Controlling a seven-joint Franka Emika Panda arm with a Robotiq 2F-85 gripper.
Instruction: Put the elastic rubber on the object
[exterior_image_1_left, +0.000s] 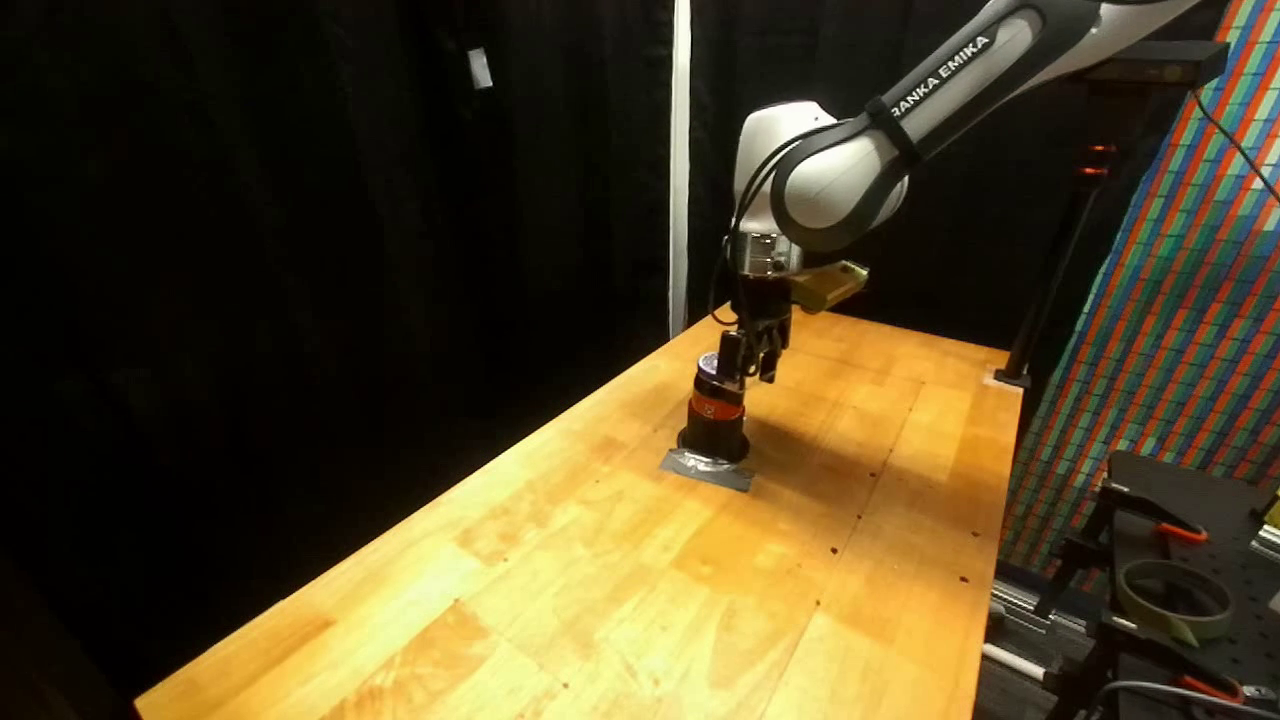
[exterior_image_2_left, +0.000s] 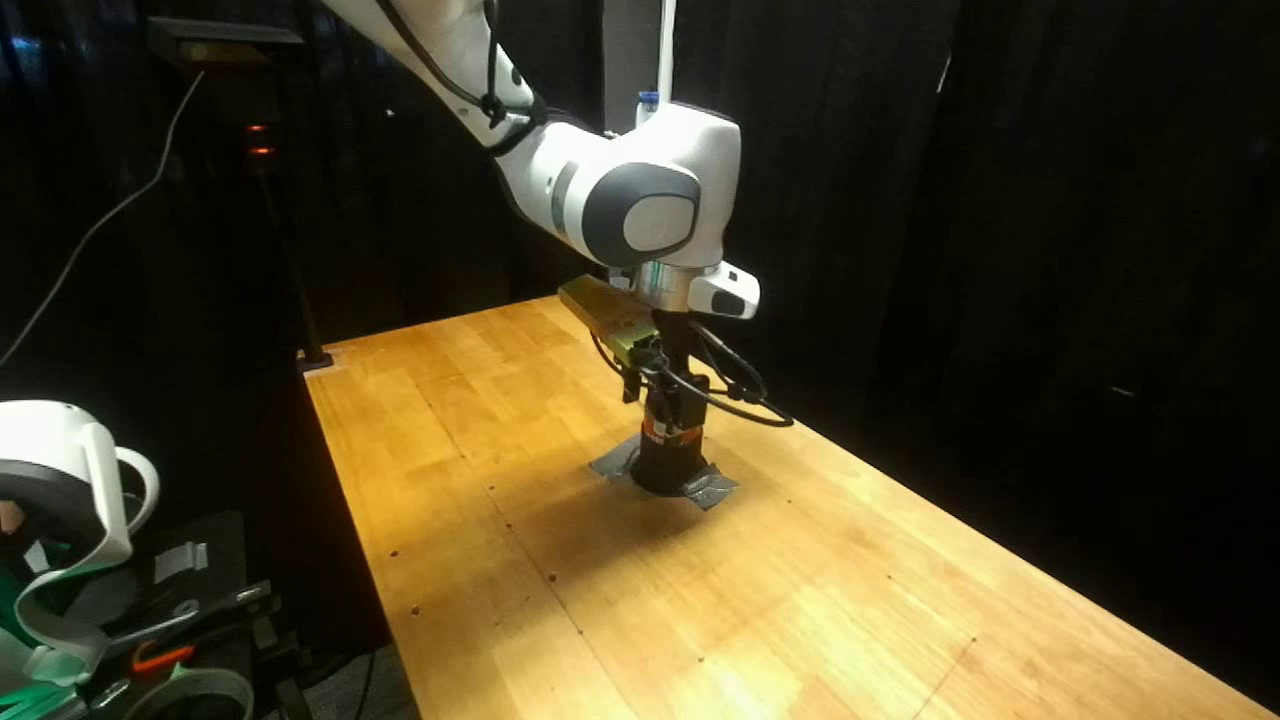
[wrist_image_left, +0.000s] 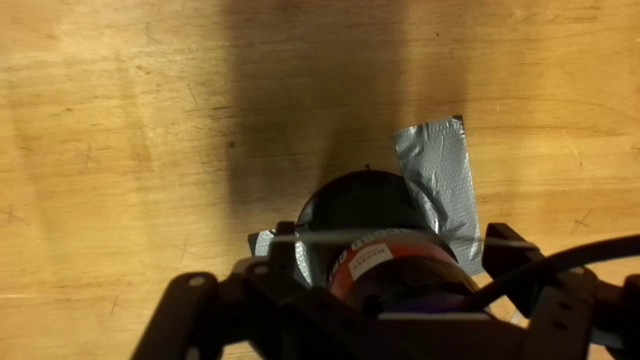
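The object is a dark upright cylinder with an orange-red band, standing on the table. It also shows in an exterior view and at the bottom of the wrist view. My gripper is low over its top; the gripper also shows in an exterior view. In the wrist view my gripper is open, with one finger on each side of the object. The pale elastic rubber is stretched between the fingers and crosses in front of the cylinder. I cannot tell whether it encircles the cylinder.
Grey tape runs from the object's base onto the wooden table. A black post stands at the table's far corner. A dark side cart with a tape roll is beside the table. A cable crosses the wrist view.
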